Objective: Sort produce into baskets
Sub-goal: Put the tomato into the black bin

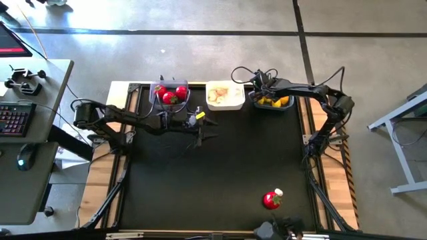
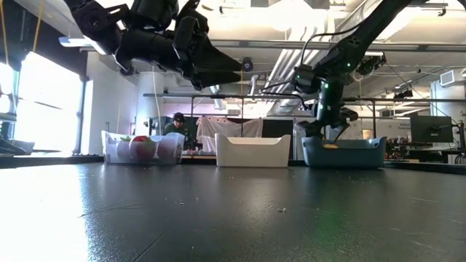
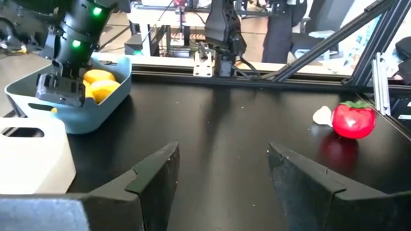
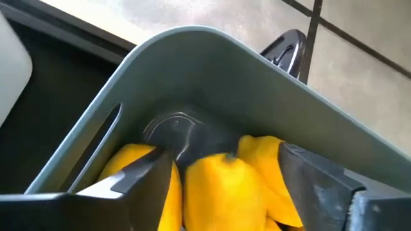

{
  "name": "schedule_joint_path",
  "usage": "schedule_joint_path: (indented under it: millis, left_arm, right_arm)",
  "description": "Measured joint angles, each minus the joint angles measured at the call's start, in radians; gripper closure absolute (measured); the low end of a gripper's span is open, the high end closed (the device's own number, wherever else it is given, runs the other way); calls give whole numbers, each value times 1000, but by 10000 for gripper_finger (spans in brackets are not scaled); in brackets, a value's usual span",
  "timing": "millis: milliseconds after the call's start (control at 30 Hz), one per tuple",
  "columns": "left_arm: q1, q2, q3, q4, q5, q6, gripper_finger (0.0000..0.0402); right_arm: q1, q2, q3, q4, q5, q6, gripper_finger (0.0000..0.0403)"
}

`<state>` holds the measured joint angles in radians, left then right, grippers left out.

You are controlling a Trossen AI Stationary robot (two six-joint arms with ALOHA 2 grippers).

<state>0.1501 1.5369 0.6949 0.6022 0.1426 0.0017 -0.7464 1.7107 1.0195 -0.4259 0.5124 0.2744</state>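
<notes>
Three baskets stand along the table's far edge: a grey one (image 1: pixel 153 88) with red tomatoes (image 1: pixel 171 95), a white one (image 1: pixel 240 101) with garlic (image 1: pixel 217 95), and a teal one (image 1: pixel 289 107) with lemons (image 1: pixel 273 101). My right gripper (image 4: pixel 225 170) reaches down into the teal basket (image 4: pixel 212 70), open, with one finger on either side of a lemon (image 4: pixel 221 196) that lies among the others. My left gripper (image 1: pixel 200 133) hovers open above the table in front of the grey basket, with nothing between its fingers (image 3: pixel 221 154). One tomato (image 1: pixel 271 200) and a garlic bulb (image 1: pixel 278 193) lie on the table near its front edge. My right gripper comes from above, slanting down into the teal basket. One finger (image 4: pixel 144 176) stands right beside the lemon's side (image 4: pixel 189 186); whether it touches I cannot tell. A gap shows between the lemon and the other finger (image 4: pixel 314 179). The lemon rests in the basket.
The dark table mat (image 1: pixel 220 173) is bare between the baskets and the loose tomato and garlic (image 3: pixel 323 116). A desk with a keyboard (image 1: pixel 13 119) stands off the table's left side. A person shows in the room beyond the far edge (image 2: pixel 175 124).
</notes>
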Motion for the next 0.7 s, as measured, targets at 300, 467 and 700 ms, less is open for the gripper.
schedule_joint_path:
  millis: [300, 467, 700]
  left_arm:
    - [0, 0, 0, 0, -5, -7, 179]
    - [0, 0, 0, -7, -5, -7, 187]
    - [0, 0, 0, -21, -5, -8, 213]
  right_arm:
    - [32, -79, -2, -35, 35, -43, 165]
    - [58, -155, -34, -36, 82, -41, 302]
    - [39, -163, -168, 95, 30, 5, 381]
